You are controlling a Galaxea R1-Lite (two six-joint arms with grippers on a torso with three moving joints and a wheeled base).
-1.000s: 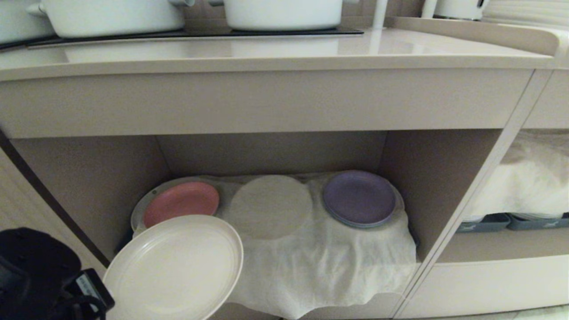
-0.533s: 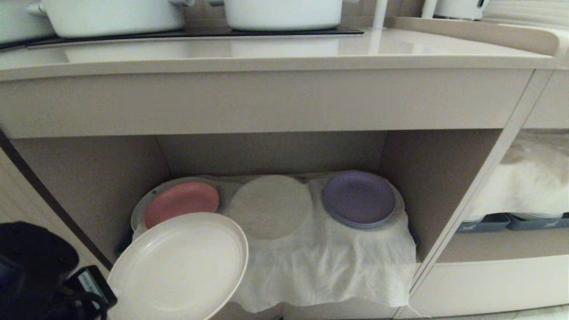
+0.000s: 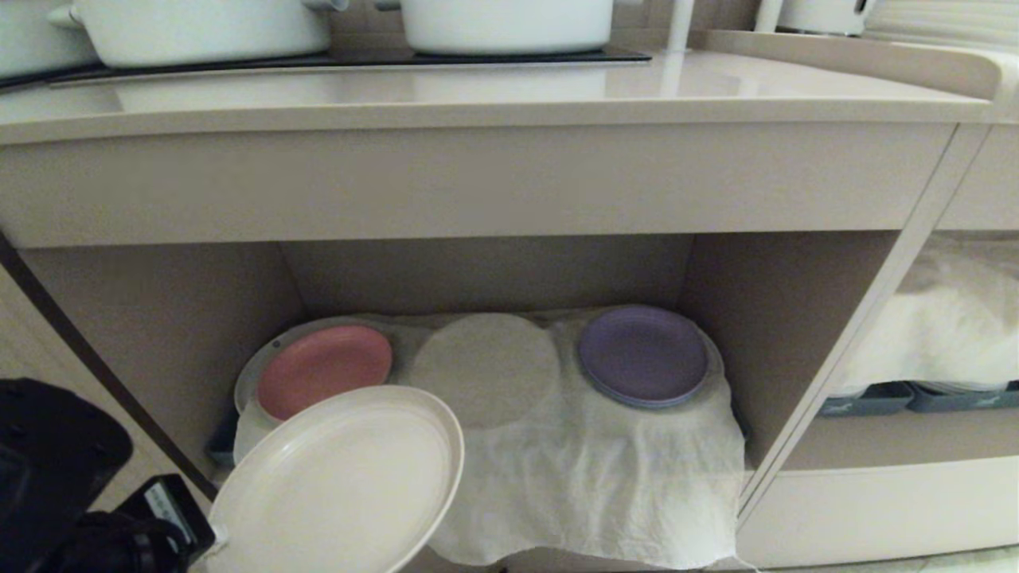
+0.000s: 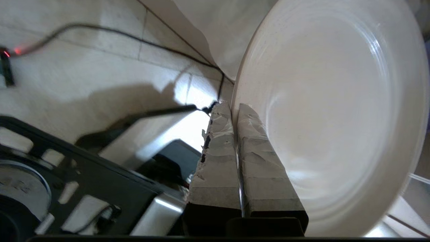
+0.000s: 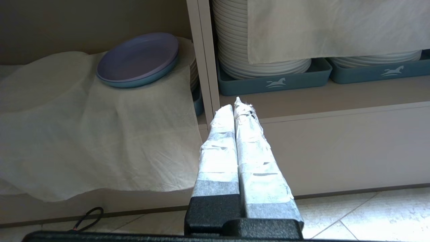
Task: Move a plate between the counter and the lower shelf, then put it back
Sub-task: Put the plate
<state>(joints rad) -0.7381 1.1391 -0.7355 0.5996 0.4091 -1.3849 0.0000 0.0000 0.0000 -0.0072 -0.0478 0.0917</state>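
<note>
On cloth (image 3: 589, 477): one pink plate (image 3: 322, 368), one purple plate (image 3: 642, 355).

Plate (image 3: 338, 485): round cream-beige, low rim, tilted, clamped at its edge, at the front-left of the lower shelf (image 3: 159, 318) opening, overlapping the wrinkled off-white cloth (image 3: 605, 477). Lower shelf: beige niche. Counter (image 3: 478, 95) above: pale beige, thick flat front edge.
</note>
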